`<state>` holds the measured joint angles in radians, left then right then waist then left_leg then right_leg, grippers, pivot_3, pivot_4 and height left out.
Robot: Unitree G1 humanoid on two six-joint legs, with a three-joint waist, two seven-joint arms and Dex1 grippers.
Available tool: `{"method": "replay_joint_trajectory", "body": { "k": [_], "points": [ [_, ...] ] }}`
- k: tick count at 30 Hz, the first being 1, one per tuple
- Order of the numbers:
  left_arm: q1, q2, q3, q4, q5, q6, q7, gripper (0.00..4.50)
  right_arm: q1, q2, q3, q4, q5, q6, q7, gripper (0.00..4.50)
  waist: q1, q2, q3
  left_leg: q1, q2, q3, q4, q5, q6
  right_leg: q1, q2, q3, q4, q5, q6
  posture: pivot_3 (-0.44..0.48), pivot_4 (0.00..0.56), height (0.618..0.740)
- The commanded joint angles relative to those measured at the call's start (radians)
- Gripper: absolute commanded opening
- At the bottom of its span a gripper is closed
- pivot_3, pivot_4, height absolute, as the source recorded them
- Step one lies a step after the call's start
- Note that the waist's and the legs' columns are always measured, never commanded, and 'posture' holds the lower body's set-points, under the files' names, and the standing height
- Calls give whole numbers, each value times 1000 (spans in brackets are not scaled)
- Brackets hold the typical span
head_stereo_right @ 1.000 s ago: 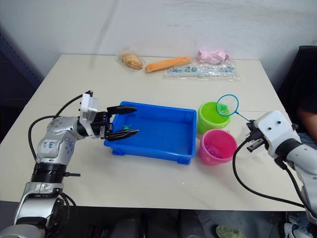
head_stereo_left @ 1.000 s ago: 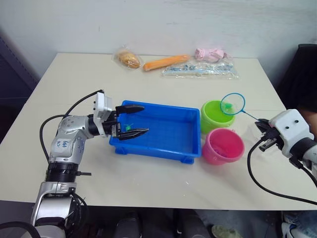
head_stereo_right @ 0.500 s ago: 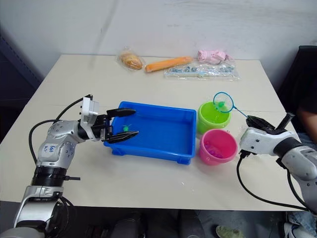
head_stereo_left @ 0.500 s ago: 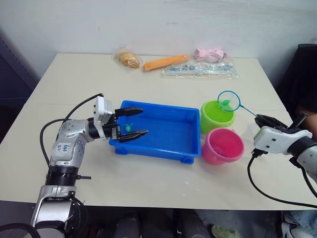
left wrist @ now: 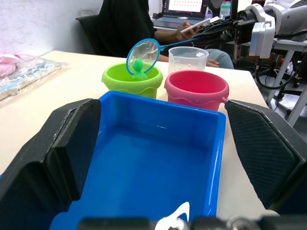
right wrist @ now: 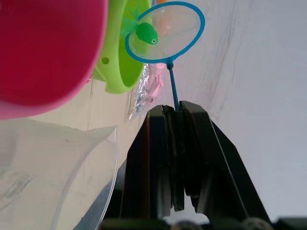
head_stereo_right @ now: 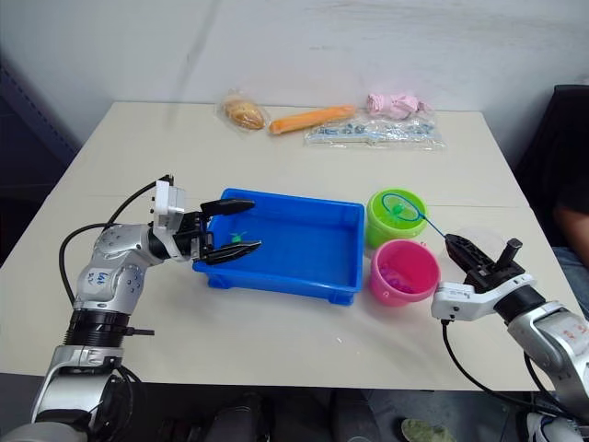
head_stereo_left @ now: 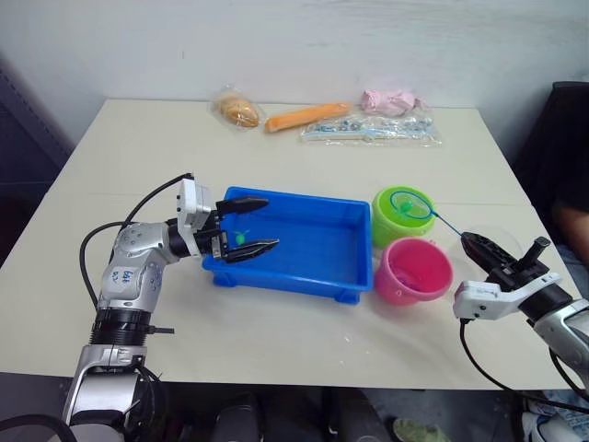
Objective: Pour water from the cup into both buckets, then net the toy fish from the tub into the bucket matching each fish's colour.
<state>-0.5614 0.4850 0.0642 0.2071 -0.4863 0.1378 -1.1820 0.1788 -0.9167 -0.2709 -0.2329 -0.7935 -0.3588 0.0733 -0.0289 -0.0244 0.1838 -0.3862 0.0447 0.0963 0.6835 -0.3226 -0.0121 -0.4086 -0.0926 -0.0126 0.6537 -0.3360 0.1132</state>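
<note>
Net — green fish in it — over the green bucket, clamped by right gripper; left gripper spread wide.

Bread, carrot, bagged items

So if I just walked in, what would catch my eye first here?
Probably the small blue-ringed mesh net held over the lime green plastic bucket, with a tiny green toy fish in its mesh; the robot's right hand is shut on its thin handle. Next, the shallow bright blue plastic tub mid-table, with the open left hand at its end, and the bright pink plastic bucket beside it.
</note>
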Motion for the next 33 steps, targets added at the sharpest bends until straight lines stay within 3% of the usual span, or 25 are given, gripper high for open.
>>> {"method": "replay_joint_trajectory", "body": {
  "k": [1, 33],
  "points": [
    [9, 0, 16, -34, -11, -16, 1, 4462, -14, 16, -14, -15, -13, 23, -19, 0, 1, 0, 0, 0, 0, 0, 0, 0, 0, 0, 0, 0, 0, 0, 0, 0, 150, 740],
    [-10, -18, 19, 4, -4, -43, 14, 4462, -92, 1, 39, 54, -28, 48, -8, 0, 1, 0, 0, 0, -1, -1, 0, 1, 0, 0, 0, 0, 2, 0, 0, 0, 150, 740]
  ]
}}
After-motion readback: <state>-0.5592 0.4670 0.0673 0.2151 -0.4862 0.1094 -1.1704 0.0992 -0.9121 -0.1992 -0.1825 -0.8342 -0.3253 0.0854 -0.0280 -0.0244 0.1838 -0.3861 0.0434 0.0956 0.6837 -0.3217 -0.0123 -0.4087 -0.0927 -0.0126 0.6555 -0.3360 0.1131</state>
